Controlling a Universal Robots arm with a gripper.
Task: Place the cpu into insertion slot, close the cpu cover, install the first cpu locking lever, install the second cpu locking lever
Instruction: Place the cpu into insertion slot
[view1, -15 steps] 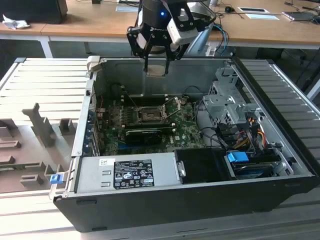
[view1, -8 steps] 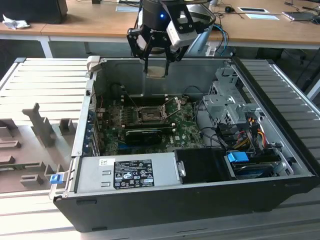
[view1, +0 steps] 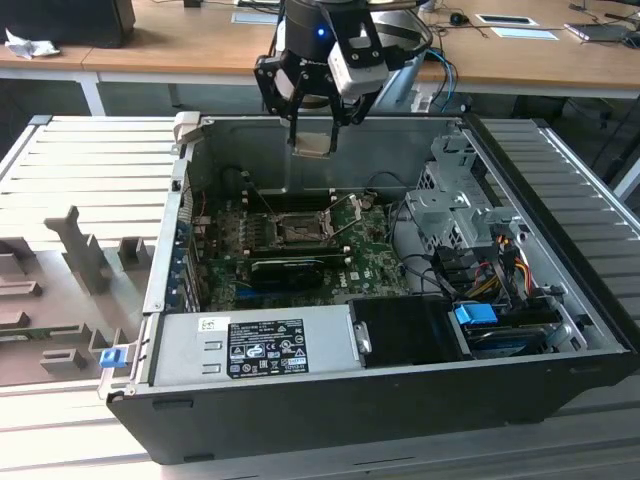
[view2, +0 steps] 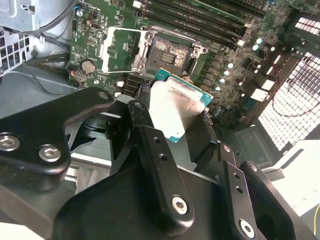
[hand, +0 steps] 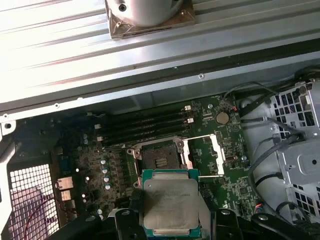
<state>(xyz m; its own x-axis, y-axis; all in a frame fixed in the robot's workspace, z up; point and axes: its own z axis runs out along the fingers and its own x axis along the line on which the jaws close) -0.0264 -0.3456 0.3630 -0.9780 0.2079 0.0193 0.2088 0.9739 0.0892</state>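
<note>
Insertion slot sits bare on the green board, well below the gripper. Up there, above the open case, the fingers are clenched on the cpu, pinching its edges, metal top showing in both wrist views. Cpu cover lies flipped open just beside the slot, also below the tool.

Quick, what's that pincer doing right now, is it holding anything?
Pincer: closed on the cpu, held in the air; insertion slot empty.
</note>
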